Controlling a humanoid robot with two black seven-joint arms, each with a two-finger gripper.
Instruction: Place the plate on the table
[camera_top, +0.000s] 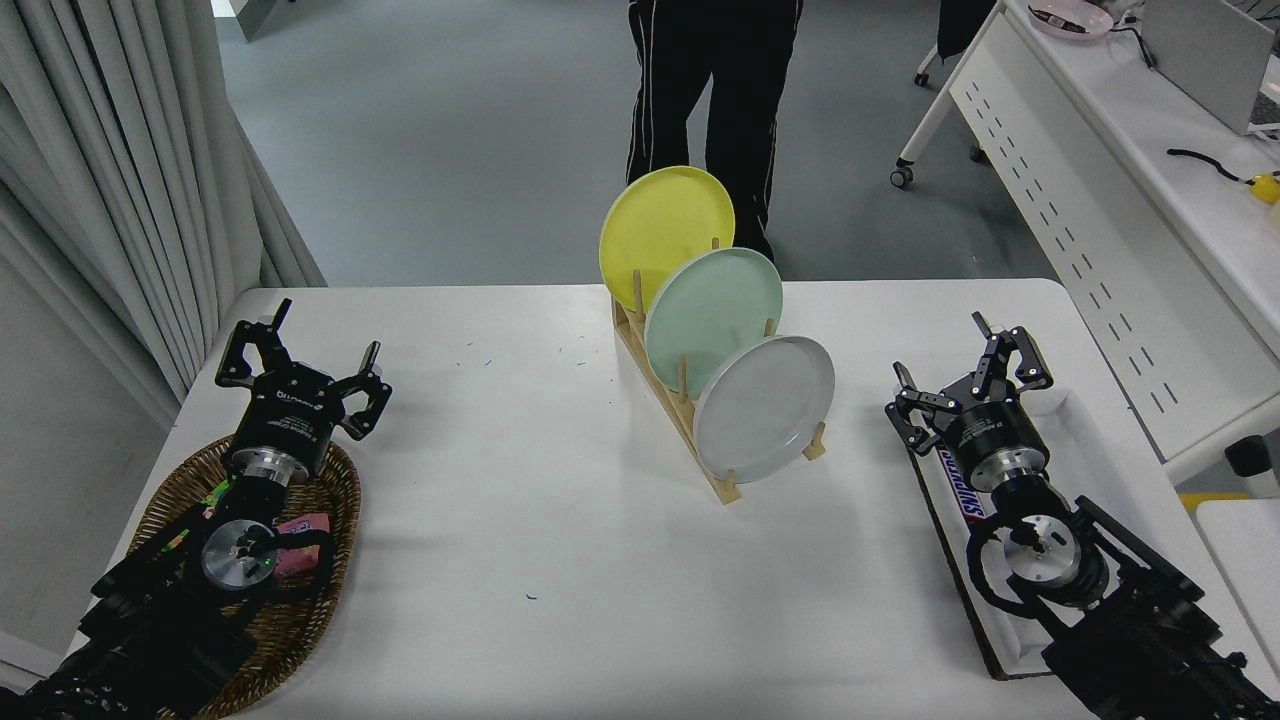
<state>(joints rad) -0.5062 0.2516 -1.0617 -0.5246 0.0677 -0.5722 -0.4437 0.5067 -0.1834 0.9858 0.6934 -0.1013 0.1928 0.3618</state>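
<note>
The pale grey-white plate (765, 406) stands on edge in the nearest slot of a wooden rack (668, 400) in the middle of the white table (520, 520). Behind it in the rack stand a mint-green plate (712, 305) and a yellow plate (662, 225). My right gripper (962, 372) is open and empty, to the right of the grey plate and apart from it. My left gripper (305, 365) is open and empty, parked at the lower left above a wicker basket.
A wicker basket (330, 500) with small packets lies under the left arm. A tray (950, 520) with a Snickers bar (962, 486) lies under the right arm. A person (710, 90) stands at the far side. A perforated-panel desk (1100, 200) stands at right.
</note>
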